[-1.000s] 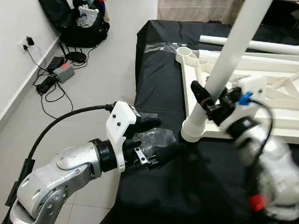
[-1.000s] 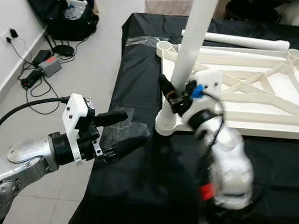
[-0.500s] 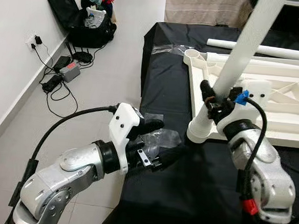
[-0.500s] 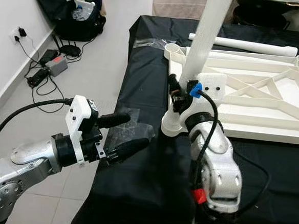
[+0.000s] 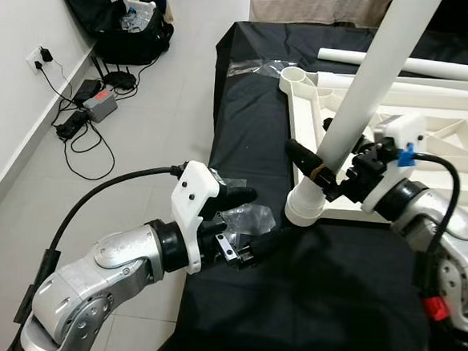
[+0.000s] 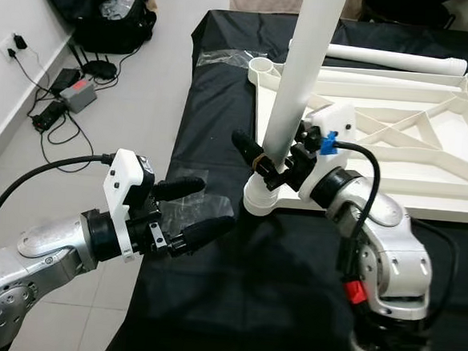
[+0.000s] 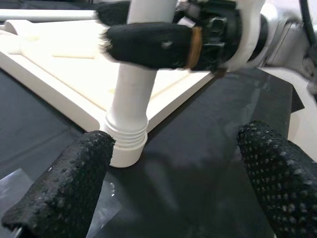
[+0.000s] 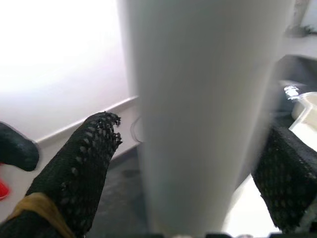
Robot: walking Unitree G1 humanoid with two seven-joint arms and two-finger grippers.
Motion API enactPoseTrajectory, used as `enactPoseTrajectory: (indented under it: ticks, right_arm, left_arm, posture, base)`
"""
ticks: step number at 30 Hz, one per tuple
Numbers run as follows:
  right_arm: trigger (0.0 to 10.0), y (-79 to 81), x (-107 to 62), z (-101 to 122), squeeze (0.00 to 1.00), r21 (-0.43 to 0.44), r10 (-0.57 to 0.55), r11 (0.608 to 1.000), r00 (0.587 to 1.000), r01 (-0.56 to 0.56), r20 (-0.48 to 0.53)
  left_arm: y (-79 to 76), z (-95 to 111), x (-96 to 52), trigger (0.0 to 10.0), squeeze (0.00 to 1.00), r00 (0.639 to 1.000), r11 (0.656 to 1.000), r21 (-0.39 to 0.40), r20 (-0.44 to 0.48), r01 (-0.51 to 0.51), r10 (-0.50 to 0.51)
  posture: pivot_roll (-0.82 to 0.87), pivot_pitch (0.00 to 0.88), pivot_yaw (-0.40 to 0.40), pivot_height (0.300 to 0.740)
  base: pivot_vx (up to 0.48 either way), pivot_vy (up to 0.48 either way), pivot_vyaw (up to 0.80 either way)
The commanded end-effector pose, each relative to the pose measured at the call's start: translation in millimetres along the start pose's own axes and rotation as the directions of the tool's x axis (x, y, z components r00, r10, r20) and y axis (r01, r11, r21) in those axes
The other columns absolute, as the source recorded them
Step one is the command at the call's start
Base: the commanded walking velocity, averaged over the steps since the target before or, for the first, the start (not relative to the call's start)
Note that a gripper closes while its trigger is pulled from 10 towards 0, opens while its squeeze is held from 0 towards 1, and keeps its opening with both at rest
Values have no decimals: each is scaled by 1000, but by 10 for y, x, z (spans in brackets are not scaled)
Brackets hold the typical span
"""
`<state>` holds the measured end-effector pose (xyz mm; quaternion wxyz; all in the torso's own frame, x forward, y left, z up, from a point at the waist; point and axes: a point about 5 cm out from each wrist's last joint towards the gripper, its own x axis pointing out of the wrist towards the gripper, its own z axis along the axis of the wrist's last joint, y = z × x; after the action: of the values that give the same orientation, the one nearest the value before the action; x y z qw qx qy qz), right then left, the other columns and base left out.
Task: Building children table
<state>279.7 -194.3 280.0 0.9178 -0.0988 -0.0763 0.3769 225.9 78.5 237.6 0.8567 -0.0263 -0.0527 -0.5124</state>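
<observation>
Table leg [image 6: 298,92] upright between right fingers [image 6: 248,147], not gripped; left fingers [image 6: 202,231] wide, nearby.

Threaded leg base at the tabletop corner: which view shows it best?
Left wrist view: the leg's threaded base sits close and sharp at the tabletop corner. Both eye views show it smaller, below the right gripper. Right wrist view shows just blurred leg shaft.

Bare black cloth [image 5: 322,294] lies open beneath the upright white leg [image 5: 359,104]; the tabletop frame [image 5: 450,183] blocks beyond.
</observation>
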Motion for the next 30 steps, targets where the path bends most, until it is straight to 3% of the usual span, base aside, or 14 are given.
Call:
enactPoseTrajectory:
  ticks: [1, 8, 9, 13, 14, 25, 29, 30]
  right_arm:
    - [10000, 6, -42, 19, 1000, -8, 117, 993, 993, -117, -8]
    - [10000, -109, -141, 20, 980, -20, 189, 981, 979, -191, -75]
    - [10000, -160, -165, 14, 0, -5, 193, 981, 978, -194, -74]
    - [10000, -218, -194, -3, 0, 23, 221, 975, 973, -220, -68]
    - [0, -230, -193, -1, 0, 28, 230, 973, 972, -228, -57]
    - [0, -273, -204, 17, 0, 24, 266, 964, 963, -265, -50]
    - [0, -284, -201, -21, 0, 6, 238, 971, 967, -238, -91]
    - [0, -226, -133, -99, 0, 27, 169, 986, 980, -167, -107]
  left_arm:
    - [-47, 8, -34, 10000, 0, 1000, 1000, 3, -8, 18, -18]
    - [-57, 31, -39, 10000, 0, 1000, 1000, 4, -5, 29, -29]
    - [-62, 32, -39, 10000, 0, 999, 999, 6, -7, 32, -32]
    - [-78, 27, -33, 10000, 0, 999, 999, 5, -8, 37, -37]
    - [-88, 25, -25, 10000, 0, 999, 999, 4, -8, 39, -39]
    - [-93, 39, -20, 10000, 0, 999, 999, 5, -4, 43, -43]
    - [-85, 59, -36, 10000, 0, 999, 999, 5, 0, 45, -45]
    - [-84, 61, -42, 10000, 0, 999, 999, 6, 0, 45, -45]
  posture:
    - [33, 246, 15, 740]
    - [39, 245, 13, 740]
    - [42, 245, 12, 740]
    - [45, 245, 13, 740]
    - [45, 246, 13, 740]
    - [41, 247, 10, 740]
    - [36, 248, 11, 740]
    - [34, 249, 3, 740]
  base:
    - [0, 0, 0]
    - [0, 0, 0]
    - [0, 0, 0]
    - [0, 0, 0]
    - [0, 0, 0]
    - [0, 0, 0]
    - [0, 0, 0]
    - [0, 0, 0]
